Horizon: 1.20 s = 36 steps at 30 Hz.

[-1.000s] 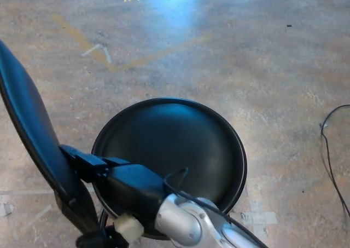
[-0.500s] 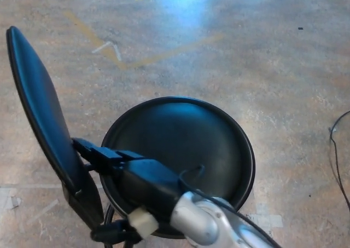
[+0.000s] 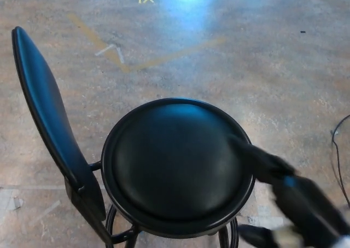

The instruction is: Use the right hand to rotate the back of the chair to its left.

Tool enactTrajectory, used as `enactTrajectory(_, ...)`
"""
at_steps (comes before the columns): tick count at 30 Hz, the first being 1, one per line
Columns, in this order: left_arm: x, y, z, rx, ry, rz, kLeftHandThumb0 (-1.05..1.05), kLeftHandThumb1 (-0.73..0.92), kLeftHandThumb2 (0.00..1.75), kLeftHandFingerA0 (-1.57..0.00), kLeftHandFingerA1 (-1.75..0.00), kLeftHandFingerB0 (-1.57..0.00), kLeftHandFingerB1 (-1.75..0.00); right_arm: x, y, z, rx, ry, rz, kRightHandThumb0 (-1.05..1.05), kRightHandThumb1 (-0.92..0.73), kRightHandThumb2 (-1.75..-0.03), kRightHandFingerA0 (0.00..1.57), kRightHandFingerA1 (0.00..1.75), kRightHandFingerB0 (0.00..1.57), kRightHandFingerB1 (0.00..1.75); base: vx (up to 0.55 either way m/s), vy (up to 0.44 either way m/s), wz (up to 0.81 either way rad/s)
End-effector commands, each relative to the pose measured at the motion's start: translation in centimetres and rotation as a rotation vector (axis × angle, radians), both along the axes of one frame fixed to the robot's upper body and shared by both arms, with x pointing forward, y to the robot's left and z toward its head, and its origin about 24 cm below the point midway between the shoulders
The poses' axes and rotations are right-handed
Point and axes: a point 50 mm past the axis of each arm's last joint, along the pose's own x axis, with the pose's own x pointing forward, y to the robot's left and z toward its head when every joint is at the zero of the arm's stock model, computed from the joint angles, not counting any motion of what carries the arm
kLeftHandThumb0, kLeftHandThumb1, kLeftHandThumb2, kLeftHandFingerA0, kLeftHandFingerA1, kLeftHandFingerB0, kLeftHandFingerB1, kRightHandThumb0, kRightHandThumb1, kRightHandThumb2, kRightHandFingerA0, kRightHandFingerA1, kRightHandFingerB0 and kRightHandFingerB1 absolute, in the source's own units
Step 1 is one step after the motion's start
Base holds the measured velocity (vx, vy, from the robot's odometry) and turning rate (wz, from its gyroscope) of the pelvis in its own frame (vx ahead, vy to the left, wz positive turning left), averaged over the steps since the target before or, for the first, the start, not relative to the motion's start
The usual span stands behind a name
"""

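Apparently the turning was finished, or very nearly so. The chair (image 3: 175, 166) stood in the middle of the head view on the concrete floor (image 3: 262, 67), its round black seat (image 3: 178, 160) facing up and its backrest (image 3: 46, 116) standing at the picture's left edge, which is the robot's left. Judged from that alone, the back had reached the side the task named.

The right robot hand (image 3: 268, 168) lay at the lower right, over the rim of the seat, well apart from the backrest and touching nothing that could be made out. It was blurred by motion, so whether its fingers were spread or pressed together cannot be told; it held no part of the chair as far as the picture showed. The left robot hand did not appear at all.

What was left seemed small: clearing the right arm off the seat, and perhaps checking that the backrest sat squarely to the left and not slightly toward the near corner. A black cable (image 3: 339, 155) lay on the floor at the right edge, clear of the chair legs.
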Motion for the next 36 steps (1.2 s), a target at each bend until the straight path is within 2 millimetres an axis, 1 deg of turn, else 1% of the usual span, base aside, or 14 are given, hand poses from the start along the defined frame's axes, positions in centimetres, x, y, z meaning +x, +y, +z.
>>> enactTrajectory(1, -0.3, -0.9, -0.4, -0.021, 0.005, 0.017, -0.73, 0.85, 0.66, -0.48, -0.40, -0.41, -0.35, -3.0, -6.5, -2.2, 0.048, -0.107, -0.285, -0.83, -0.67, -1.03, 0.01, 0.18, 0.07, 0.19, 0.00, 0.000, 0.00)
enactTrajectory(7, 0.2, -1.4, -0.5, -0.022, -0.025, 0.028, -0.79, 0.75, 0.71, -0.48, -0.44, -0.39, -0.38, -4.2, -11.2, -7.5, 0.083, 0.035, -0.635, -0.67, -0.85, -0.69, 0.06, 0.23, 0.11, 0.22, 0.00, 0.000, 0.00)
enactTrajectory(9, 0.3, -1.5, -0.5, -0.027, -0.037, 0.035, -0.74, 0.67, 1.01, -0.44, -0.54, -0.36, -0.49, -4.7, -12.6, -9.7, 0.112, 0.132, -0.748, -0.63, -0.85, -0.64, 0.06, 0.28, 0.10, 0.26, 0.00, 0.000, 0.00)
enactTrajectory(10, 0.0, -1.6, -0.5, -0.024, -0.034, 0.020, -0.75, 0.85, 0.66, -0.51, -0.40, -0.40, -0.35, -5.2, -13.2, -10.7, 0.113, 0.189, -0.793, -0.69, -0.68, -0.96, 0.05, 0.33, 0.07, 0.30, 0.00, 0.000, 0.00)
enactTrajectory(14, 0.2, -1.8, -0.5, -0.046, -0.067, 0.004, -0.71, 0.87, 0.67, -0.47, -0.37, -0.38, -0.34, -6.9, -14.9, -14.3, 0.044, 0.446, -0.921, -0.77, -0.76, -1.09, 0.00, 0.31, 0.13, 0.26, 0.00, 0.000, 0.00)
enactTrajectory(17, 0.9, -1.9, -0.4, -0.040, -0.089, -0.006, -0.74, 0.86, 0.66, -0.48, -0.39, -0.41, -0.35, -8.4, -14.8, -16.3, 0.051, 0.626, -0.973, -0.68, -0.92, -0.70, 0.11, 0.28, 0.10, 0.22, 0.00, 0.000, 0.00)
enactTrajectory(18, 0.9, -2.0, -0.4, -0.037, -0.094, -0.009, -0.74, 0.86, 0.66, -0.48, -0.39, -0.41, -0.35, -8.7, -14.7, -16.6, 0.055, 0.655, -0.983, -0.68, -0.92, -0.70, 0.11, 0.28, 0.10, 0.22, 0.00, 0.000, 0.00)
enactTrajectory(19, 1.0, -2.1, -0.4, -0.036, -0.098, -0.008, -0.73, 0.86, 0.66, -0.48, -0.41, -0.41, -0.35, -9.4, -14.5, -17.2, 0.069, 0.705, -0.999, -0.74, -0.75, -1.05, 0.02, 0.41, 0.11, 0.29, 0.00, 0.000, 0.00)
enactTrajectory(29, -0.1, -2.2, -0.6, -0.030, -0.054, -0.041, -0.72, 0.88, 0.67, -0.46, -0.38, -0.37, -0.34, -13.9, -12.9, -19.8, 0.320, 0.937, -1.153, -0.69, -0.69, -1.02, 0.07, 0.45, 0.01, 0.34, 0.00, 0.000, 0.00)
enactTrajectory(30, -0.3, -2.2, -0.6, -0.028, -0.051, -0.038, -0.73, 0.70, 1.02, -0.41, -0.52, -0.34, -0.49, -14.1, -12.8, -19.9, 0.368, 0.944, -1.175, -0.77, -0.72, -1.04, 0.10, 0.46, 0.00, 0.30, 0.00, 0.000, 0.00)
enactTrajectory(33, -0.3, -2.2, -0.6, -0.023, -0.047, -0.029, -0.73, 0.70, 1.02, -0.41, -0.52, -0.34, -0.49, -14.3, -12.8, -20.0, 0.397, 0.949, -1.188, -0.77, -0.72, -1.04, 0.10, 0.46, 0.00, 0.30, 0.00, 0.000, 0.00)
enactTrajectory(34, -0.2, -2.0, -0.6, -0.023, -0.048, -0.035, -0.73, 0.87, 0.67, -0.49, -0.38, -0.38, -0.34, -14.0, -12.6, -20.1, 0.418, 0.955, -1.186, -0.75, -0.72, -1.05, 0.03, 0.44, 0.00, 0.29, 0.00, 0.000, 0.00)
enactTrajectory(35, -0.2, -2.1, -0.6, -0.020, -0.047, -0.036, -0.71, 0.70, 1.04, -0.42, -0.55, -0.32, -0.49, -14.1, -12.5, -20.1, 0.400, 0.968, -1.180, -0.74, -0.72, -1.07, 0.04, 0.44, 0.02, 0.29, 0.00, 0.000, 0.00)
enactTrajectory(36, -0.3, -2.1, -0.6, -0.019, -0.047, -0.035, -0.71, 0.70, 1.04, -0.42, -0.55, -0.32, -0.49, -14.2, -12.5, -20.2, 0.390, 0.973, -1.179, -0.74, -0.72, -1.07, 0.04, 0.44, 0.02, 0.29, 0.00, 0.000, 0.00)
